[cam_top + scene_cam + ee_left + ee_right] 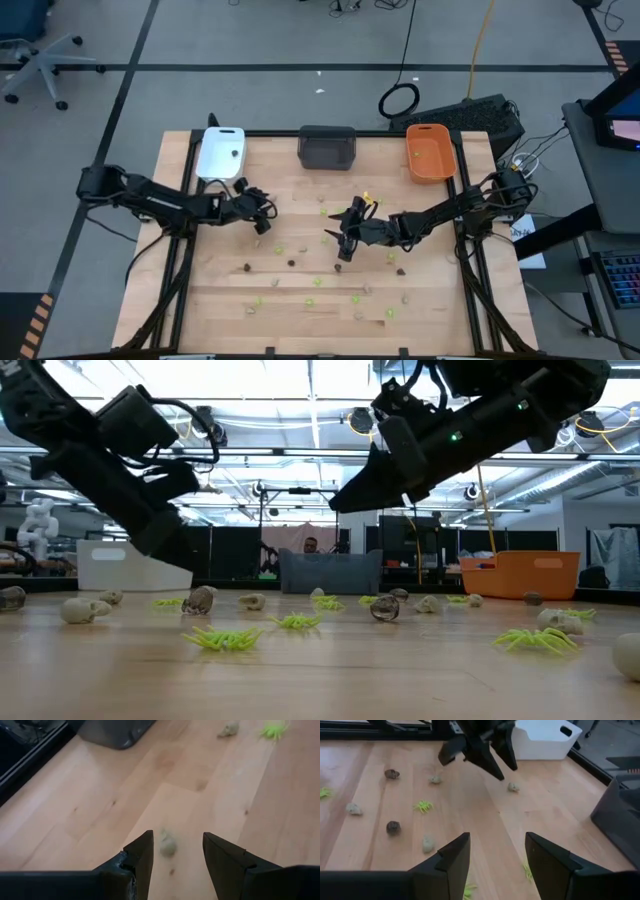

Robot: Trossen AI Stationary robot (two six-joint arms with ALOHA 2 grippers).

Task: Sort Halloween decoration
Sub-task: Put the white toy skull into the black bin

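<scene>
I judge sorting barely begun: most pieces [300,285] lie scattered mid-frame, trays [327,146] along the top. My left gripper [173,851] is spread around a beige piece [167,845]; right gripper [496,851] spread, empty.

3 trays [326,146] along far edge; pieces [291,262] scattered mid-table.

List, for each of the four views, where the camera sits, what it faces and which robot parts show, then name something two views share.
High: overhead, straight down on the table; both arms.
Low: tabletop height, facing the trays; both arms overhead.
Left wrist: on the left arm, over a beige piece between the open left pincer.
Right wrist: on the right arm, past the open right pincer toward the left arm.
Shared: white tray in high, low and right wrist.
</scene>
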